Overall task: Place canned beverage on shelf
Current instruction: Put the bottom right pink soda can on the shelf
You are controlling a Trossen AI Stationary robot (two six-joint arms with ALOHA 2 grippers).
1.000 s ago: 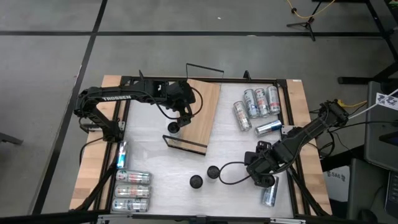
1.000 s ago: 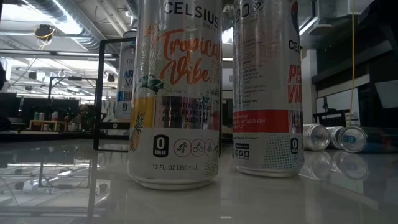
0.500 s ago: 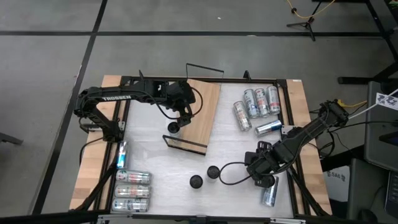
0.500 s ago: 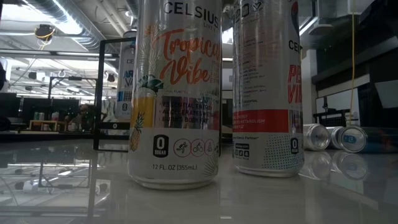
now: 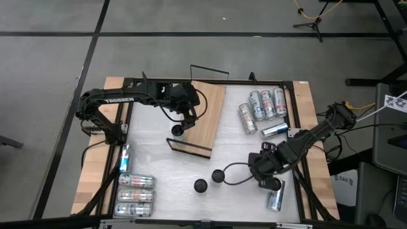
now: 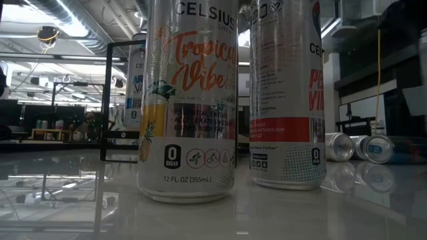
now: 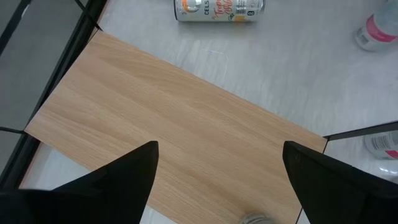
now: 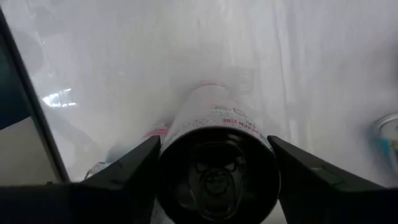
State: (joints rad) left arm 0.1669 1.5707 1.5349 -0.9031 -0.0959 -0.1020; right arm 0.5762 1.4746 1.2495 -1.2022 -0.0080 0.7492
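The shelf [image 5: 205, 108], a light-wood board with black wire rails, lies slanted at the table's far middle. One can [image 5: 177, 130] stands on it near its near end. My left gripper [image 5: 188, 113] hangs open and empty above the board [image 7: 186, 124]. My right gripper [image 5: 266, 175] is at the near right, shut on a white can with a pink band [image 8: 214, 134]. The arm hides this can in the high view. Two cans [image 5: 218, 175] [image 5: 200, 185] stand upright on the table left of my right gripper. My right gripper pinches the can between its two fingers [image 8: 134, 171], on opposite sides of the body [image 8: 186, 124] just below its tab end. That end [image 8: 216, 177] faces the wrist, and the can points away along the fingers. Whether its far end rests on the table is hidden.
Several cans [image 5: 262, 107] lie at the far right and several more [image 5: 135, 194] at the near left. One can [image 5: 275, 198] lies close beside my right gripper at the near right. The two standing cans [image 6: 190, 100] [image 6: 287, 93] fill the low view.
My right gripper has shifted a little toward the table's far side.
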